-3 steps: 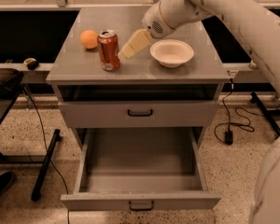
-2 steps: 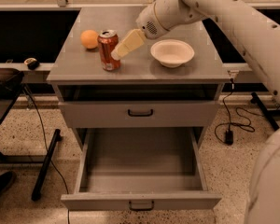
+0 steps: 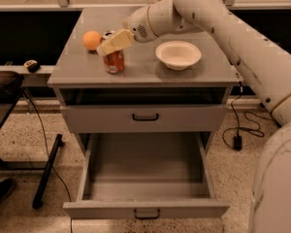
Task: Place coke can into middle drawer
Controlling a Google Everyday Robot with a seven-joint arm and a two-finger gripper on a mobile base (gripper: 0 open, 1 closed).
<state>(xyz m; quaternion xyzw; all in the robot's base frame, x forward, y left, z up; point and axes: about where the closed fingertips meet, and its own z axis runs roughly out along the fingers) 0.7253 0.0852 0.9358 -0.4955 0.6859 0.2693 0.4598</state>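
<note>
The coke can (image 3: pixel 114 62) stands upright on the grey cabinet top (image 3: pixel 150 74), left of centre, red-orange with white lettering. My gripper (image 3: pixel 109 44) reaches in from the right on the white arm and overlaps the can's top and upper rim; the silver top is mostly hidden behind it. The middle drawer (image 3: pixel 145 171) is pulled out wide open at the bottom front, its flat tray bare. Above it is the shut upper drawer front (image 3: pixel 145 118) with a black handle.
A round orange (image 3: pixel 91 40) sits just behind and left of the can. A white bowl (image 3: pixel 178 54) sits right of it. A black stand leg (image 3: pixel 47 171) and low dark furniture (image 3: pixel 5 84) are at the left; a cable (image 3: pixel 237 130) lies on the floor at right.
My gripper has moved left from between the can and the bowl and now sits over the can's top. The can, orange, bowl and drawer have not moved.
</note>
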